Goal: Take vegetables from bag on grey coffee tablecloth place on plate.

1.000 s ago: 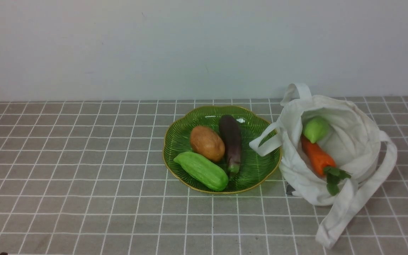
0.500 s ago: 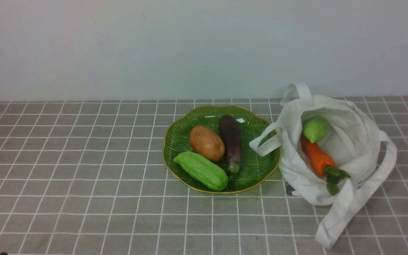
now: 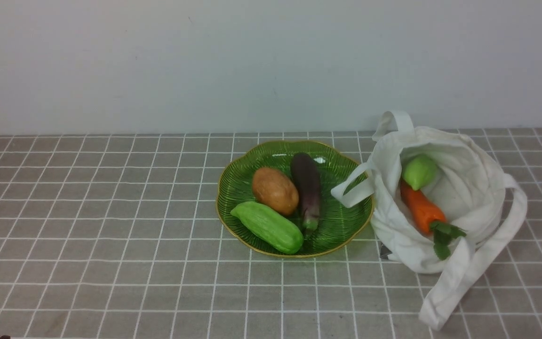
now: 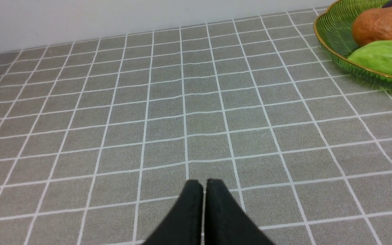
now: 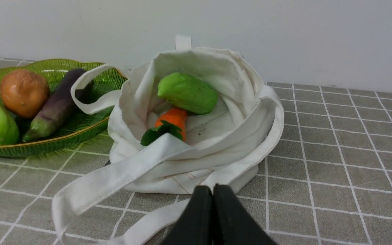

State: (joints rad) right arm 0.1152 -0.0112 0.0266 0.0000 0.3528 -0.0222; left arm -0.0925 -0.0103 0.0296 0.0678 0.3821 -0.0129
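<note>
The white bag (image 3: 459,245) lies open on the grey tablecloth (image 3: 87,226), right of the green plate (image 3: 341,226). Inside it are an orange carrot (image 3: 420,209) with green leaves and a small light-green vegetable (image 3: 419,171); both also show in the right wrist view, carrot (image 5: 173,118) and green one (image 5: 187,92). On the plate lie a tan potato (image 3: 274,190), a long light-green vegetable (image 3: 267,227) and a dark purple eggplant (image 3: 306,186). My left gripper (image 4: 204,183) is shut and empty over bare cloth, left of the plate (image 4: 332,37). My right gripper (image 5: 212,189) is shut and empty, just in front of the bag (image 5: 230,156).
A pale wall runs along the back of the table. One bag strap (image 3: 459,282) trails over the cloth toward the front left; another loops onto the plate's right rim (image 3: 352,189). Neither arm shows in the front view.
A dark part of my right arm at the front view's right edge one second ago has left the picture. The bag, plate and vegetables have not moved.
</note>
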